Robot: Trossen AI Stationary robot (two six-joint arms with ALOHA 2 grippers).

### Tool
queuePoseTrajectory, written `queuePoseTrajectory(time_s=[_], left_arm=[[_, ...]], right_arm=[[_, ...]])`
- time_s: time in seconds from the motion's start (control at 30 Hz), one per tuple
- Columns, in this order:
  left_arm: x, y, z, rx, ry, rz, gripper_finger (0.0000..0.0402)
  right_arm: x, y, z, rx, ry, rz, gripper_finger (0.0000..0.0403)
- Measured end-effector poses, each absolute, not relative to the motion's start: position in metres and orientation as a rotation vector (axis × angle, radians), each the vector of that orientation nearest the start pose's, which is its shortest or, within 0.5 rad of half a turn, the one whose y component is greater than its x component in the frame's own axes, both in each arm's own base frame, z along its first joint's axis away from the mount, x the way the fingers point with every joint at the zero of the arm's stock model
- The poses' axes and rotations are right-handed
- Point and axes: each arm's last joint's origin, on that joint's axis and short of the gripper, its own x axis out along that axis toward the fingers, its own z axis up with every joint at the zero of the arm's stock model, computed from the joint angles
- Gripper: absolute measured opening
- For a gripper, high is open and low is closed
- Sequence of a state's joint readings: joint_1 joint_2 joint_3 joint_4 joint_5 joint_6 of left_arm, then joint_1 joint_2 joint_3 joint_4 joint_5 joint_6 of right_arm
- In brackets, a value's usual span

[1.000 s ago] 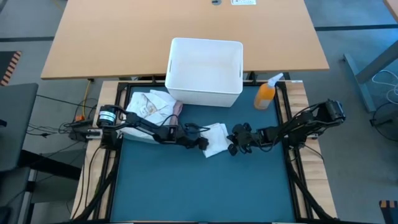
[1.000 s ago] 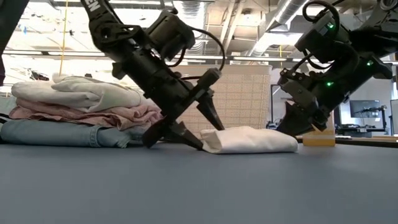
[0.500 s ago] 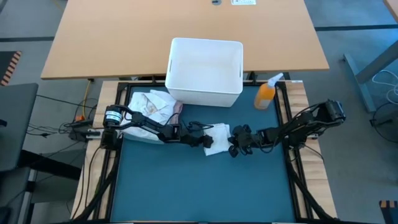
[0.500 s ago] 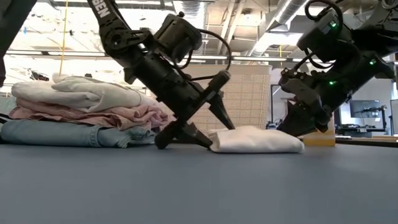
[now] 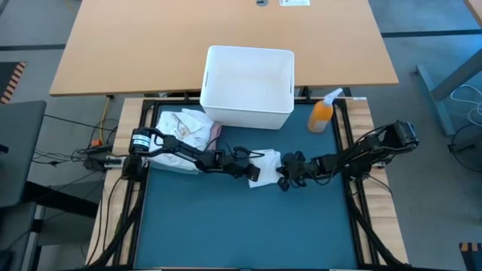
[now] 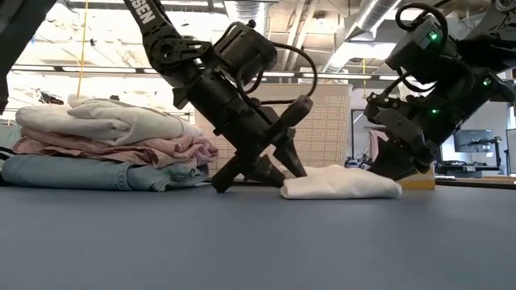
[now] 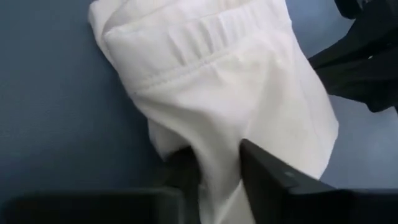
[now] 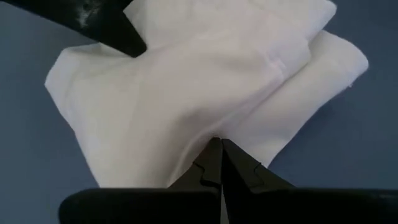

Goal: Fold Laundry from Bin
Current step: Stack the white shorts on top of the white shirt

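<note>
Folded white cloth: light, limp, slips easily. Left end effector pinches its edge; right end effector closed, also pinching cloth.

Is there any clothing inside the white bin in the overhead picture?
No. The white bin shows only its bare inside; the folded clothes are stacked on the mat beside it.

The left tool is hiding the near edge of the white cloth in its wrist view, and the picture's border is cutting its fingers off. In the low view the folded stack of laundry is running off the picture's side. The bin is standing open, and nothing is lying inside.
</note>
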State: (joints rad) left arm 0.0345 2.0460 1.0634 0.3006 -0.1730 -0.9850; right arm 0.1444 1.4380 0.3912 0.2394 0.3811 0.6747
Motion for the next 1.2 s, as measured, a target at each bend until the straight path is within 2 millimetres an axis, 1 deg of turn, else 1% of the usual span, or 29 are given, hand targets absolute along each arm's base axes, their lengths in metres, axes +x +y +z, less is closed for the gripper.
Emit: queuePoseTrajectory(time_s=[0.13,0.17,0.27,0.33,0.43,0.5,0.57,0.67,0.83,0.93,1.07,1.2], left_arm=[[0.400,0.020,0.106,-0.864,0.535,0.531,0.0021],[0.400,0.020,0.106,-0.855,0.534,0.534,0.0012],[0.400,0.021,0.106,-0.832,0.524,0.527,0.0008],[0.401,0.021,0.107,-0.826,0.513,0.505,0.0004],[0.402,0.021,0.112,-0.817,0.511,0.459,0.0003],[0.403,0.020,0.118,-0.796,0.505,0.442,0.0002],[0.403,0.020,0.128,-0.783,0.481,0.423,0.0002],[0.401,0.017,0.151,-0.774,0.435,0.370,0.0001],[0.395,0.014,0.181,-0.768,0.405,0.281,0.0001],[0.391,0.013,0.196,-0.764,0.393,0.248,0.0000],[0.383,0.014,0.215,-0.754,0.390,0.206,0.0000],[0.364,0.015,0.248,-0.716,0.381,0.158,0.0000]], right_arm=[[0.224,0.022,0.114,0.415,0.682,-0.447,0.0024],[0.224,0.022,0.115,0.417,0.685,-0.441,0.0024],[0.220,0.022,0.118,0.415,0.708,-0.437,0.0024],[0.214,0.021,0.122,0.407,0.734,-0.446,0.0024],[0.203,0.020,0.134,0.396,0.740,-0.472,0.0024],[0.194,0.019,0.144,0.385,0.723,-0.498,0.0024],[0.184,0.019,0.155,0.380,0.694,-0.516,0.0024],[0.171,0.020,0.169,0.388,0.643,-0.519,0.0024],[0.159,0.025,0.184,0.397,0.557,-0.490,0.0024],[0.156,0.028,0.189,0.394,0.525,-0.476,0.0024],[0.156,0.031,0.189,0.387,0.519,-0.466,0.0024],[0.156,0.032,0.189,0.395,0.521,-0.461,0.0024]])
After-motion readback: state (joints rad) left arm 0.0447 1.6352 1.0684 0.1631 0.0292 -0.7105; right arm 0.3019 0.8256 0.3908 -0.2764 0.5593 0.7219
